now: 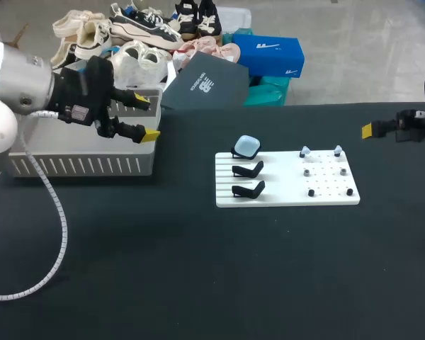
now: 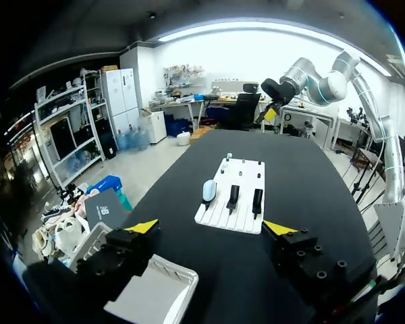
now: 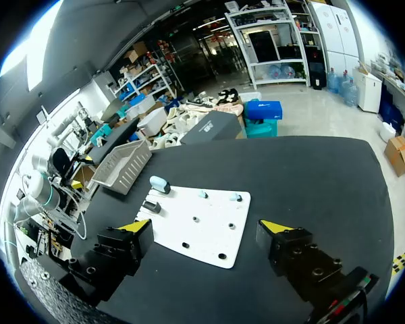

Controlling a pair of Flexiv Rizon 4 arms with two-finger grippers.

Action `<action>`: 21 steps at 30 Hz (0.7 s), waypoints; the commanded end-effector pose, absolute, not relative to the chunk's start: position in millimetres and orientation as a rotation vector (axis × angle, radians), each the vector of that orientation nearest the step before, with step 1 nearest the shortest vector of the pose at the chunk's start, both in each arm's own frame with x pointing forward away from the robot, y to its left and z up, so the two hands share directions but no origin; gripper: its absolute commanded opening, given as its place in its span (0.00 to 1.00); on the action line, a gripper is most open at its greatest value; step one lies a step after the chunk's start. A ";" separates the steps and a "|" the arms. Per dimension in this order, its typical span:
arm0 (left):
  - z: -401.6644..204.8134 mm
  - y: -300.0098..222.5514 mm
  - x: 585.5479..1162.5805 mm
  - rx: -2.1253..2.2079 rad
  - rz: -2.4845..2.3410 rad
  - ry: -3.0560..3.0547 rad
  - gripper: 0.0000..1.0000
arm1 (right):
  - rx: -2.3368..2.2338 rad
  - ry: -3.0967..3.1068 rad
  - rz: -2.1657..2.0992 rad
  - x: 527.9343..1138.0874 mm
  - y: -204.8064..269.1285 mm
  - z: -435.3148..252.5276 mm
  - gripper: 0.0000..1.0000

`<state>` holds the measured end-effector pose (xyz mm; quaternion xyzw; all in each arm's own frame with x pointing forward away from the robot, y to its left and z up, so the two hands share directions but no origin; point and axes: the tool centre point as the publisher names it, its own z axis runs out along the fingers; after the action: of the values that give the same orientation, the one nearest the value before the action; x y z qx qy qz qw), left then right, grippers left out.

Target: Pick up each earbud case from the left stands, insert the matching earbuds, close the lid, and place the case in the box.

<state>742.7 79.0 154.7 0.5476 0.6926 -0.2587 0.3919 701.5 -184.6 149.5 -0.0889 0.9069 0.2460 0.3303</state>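
My left gripper (image 1: 146,117) hangs wide open and empty over the right end of the grey slatted box (image 1: 78,167) at far left; my right gripper (image 3: 204,225), equally spread and empty, sits off the right of the white board (image 1: 283,199). The one pale-blue earbud case (image 1: 247,146) in sight rests on the farthest of three black stands (image 1: 248,170), earbuds (image 1: 304,151) on pegs to its right. The risk, I judge: a skewed pinch nudging the rounded case off its slanted perch.

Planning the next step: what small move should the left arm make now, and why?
Probably swing the left gripper from by the box toward the earbud case: it is open and empty, and that case sits unpicked on the white board.
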 end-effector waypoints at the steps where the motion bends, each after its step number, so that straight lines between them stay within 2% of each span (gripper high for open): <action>1: 133.3 54.5 769.5 1.560 -0.840 1.675 1.00 | -0.234 2.373 0.644 701.8 -185.1 149.6 1.00; 21: 73.2 -14.9 781.5 1.663 -0.946 1.683 1.00 | -0.234 2.373 0.644 701.8 -185.1 149.6 1.00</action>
<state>771.4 0.2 86.3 0.6174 0.6418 -0.3291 0.3139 701.5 -184.6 149.6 -0.0889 0.9069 0.2460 0.3303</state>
